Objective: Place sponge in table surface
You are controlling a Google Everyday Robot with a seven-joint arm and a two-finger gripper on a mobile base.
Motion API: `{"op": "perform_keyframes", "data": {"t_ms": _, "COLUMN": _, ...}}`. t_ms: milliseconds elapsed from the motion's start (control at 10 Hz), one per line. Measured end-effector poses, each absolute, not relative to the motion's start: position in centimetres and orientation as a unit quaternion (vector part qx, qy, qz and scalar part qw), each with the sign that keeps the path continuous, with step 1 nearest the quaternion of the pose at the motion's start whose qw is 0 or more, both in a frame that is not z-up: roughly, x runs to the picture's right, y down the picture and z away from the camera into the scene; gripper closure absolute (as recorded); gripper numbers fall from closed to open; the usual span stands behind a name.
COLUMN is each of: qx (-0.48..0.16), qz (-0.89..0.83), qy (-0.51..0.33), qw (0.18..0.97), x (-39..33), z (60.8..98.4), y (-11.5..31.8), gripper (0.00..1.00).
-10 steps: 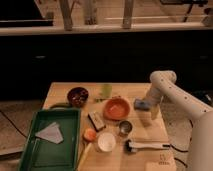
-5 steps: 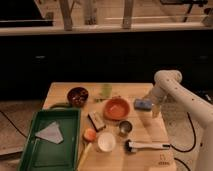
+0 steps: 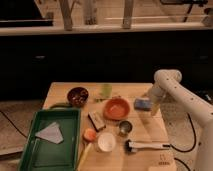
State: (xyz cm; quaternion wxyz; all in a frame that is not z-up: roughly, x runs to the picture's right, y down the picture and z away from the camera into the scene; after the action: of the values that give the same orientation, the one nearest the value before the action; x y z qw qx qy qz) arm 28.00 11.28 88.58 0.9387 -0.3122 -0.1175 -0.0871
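Jaws of the gripper released, holding nothing, hanging just right of the sponge over the desk's right side; arm comes in from the right. Left to right: green tray at the desk's left edge, grey cloth lying in it; dark bowl near the back of the wooden desk; small orange round thing; dark block; white cup near the front; orange bowl mid-desk; metal cup just in front of it; blue sponge flat on the desk, right of the orange bowl, apart from it; long tool near the front right corner.
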Motion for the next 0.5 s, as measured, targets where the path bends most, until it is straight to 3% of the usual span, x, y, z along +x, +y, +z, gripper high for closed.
{"op": "perform_keyframes", "data": {"t_ms": 500, "qx": -0.314, "qz": -0.075, "qy": -0.112, "qw": 0.940, "x": 27.2, "z": 90.8, "y": 11.0, "gripper": 0.20}}
